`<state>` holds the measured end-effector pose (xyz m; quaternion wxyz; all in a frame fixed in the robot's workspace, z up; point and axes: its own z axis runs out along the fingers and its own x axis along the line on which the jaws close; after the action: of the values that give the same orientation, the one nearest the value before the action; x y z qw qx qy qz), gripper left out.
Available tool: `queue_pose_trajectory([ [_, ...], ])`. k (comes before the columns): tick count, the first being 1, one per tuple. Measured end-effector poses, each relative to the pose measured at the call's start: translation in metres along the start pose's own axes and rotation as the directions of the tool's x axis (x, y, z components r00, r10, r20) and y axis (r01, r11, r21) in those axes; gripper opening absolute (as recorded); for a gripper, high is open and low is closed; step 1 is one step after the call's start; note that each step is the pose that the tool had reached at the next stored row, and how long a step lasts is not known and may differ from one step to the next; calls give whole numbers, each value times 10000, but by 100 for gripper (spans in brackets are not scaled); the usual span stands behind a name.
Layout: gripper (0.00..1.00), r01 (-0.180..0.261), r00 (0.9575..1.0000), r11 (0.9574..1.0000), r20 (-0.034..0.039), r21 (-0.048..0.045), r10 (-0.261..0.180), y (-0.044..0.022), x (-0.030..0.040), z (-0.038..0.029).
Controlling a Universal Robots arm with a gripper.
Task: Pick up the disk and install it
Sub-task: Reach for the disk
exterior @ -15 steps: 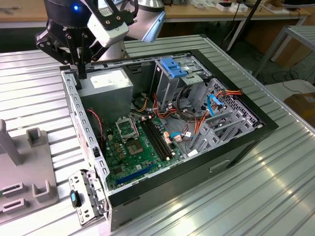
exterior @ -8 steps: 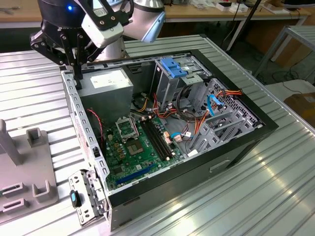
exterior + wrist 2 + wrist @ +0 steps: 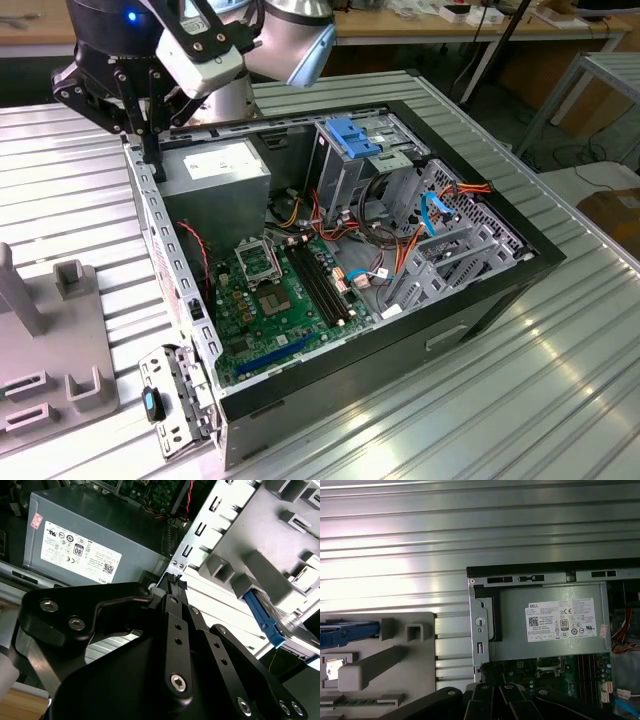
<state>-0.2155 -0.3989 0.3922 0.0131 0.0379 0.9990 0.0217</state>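
The black gripper [image 3: 175,580], jaws together and empty, hangs by the open computer case's metal rim [image 3: 160,235]. The flat grey metal disk [image 3: 347,632], blue-railed, sits apart in a grey plastic fixture [image 3: 395,675] on the ribbed tabletop [image 3: 470,530]. Moving low here risks clipping that rim.

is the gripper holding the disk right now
No, in the first wrist view the disk lies in the grey fixture, well apart from the gripper.
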Motion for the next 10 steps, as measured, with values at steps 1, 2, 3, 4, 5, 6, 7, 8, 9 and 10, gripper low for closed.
queue_pose_trajectory([
  [1,11,0,10000,10000,0,1,0,-1,16,-1],
  [2,11,-1,10000,10000,0,0,1,-3,41,-1],
  [3,11,0,10000,10000,0,0,0,-4,59,-1],
  [4,11,-1,10000,10000,0,0,1,-5,73,-2],
  [5,11,-1,10000,10000,0,0,1,-7,92,-2],
  [6,11,0,10000,10000,0,1,0,-7,100,-3],
  [7,11,0,10000,10000,0,0,0,-8,107,-2],
  [8,11,0,10000,10000,0,1,0,-10,130,-3],
  [9,11,0,10000,10000,0,1,0,-12,157,-4],
  [10,11,0,10000,10000,0,0,0,-13,175,-4],
])
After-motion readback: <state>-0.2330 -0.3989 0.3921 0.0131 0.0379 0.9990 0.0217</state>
